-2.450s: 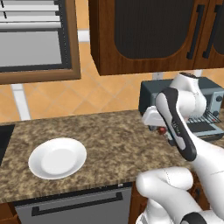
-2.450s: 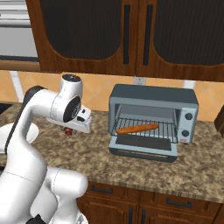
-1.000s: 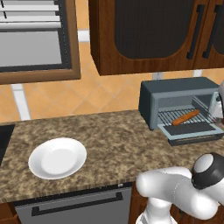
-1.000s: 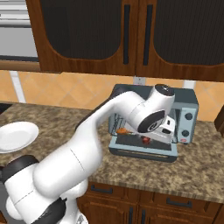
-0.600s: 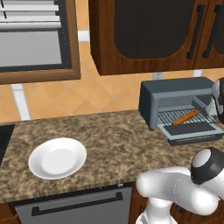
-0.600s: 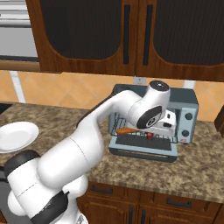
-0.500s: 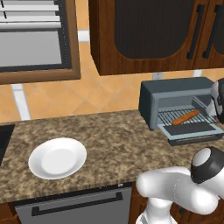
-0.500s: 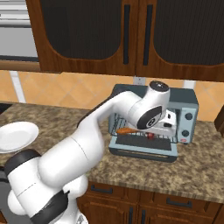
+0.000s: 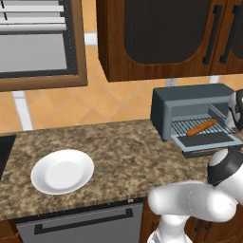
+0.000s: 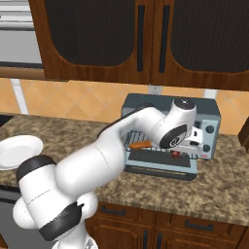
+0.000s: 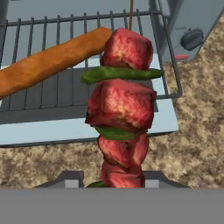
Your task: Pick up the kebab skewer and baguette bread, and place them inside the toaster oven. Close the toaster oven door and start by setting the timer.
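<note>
kebab skewer [image 11: 120, 109] of red-brown meat chunks and green slices, pinched in fingers [image 11: 74, 179], ridged orange-brown baguette [image 11: 48, 61] on oven rack [image 11: 65, 94]

A white plate [image 9: 62, 171] lies on the speckled brown stone tabletop [image 9: 123, 152], well to the left and near its front edge. Dark wooden wall cupboards [image 9: 166, 35] with dark panels and black bar handles hang above, over an orange tiled wall [image 9: 118, 102]. A window with grey blinds [image 9: 33, 42] in a wooden frame sits at the upper left. Below the tabletop edge is a grey dishwasher front [image 9: 80, 223] with a dark handle, and wooden drawers [image 10: 160, 226] sit under the right side.
</note>
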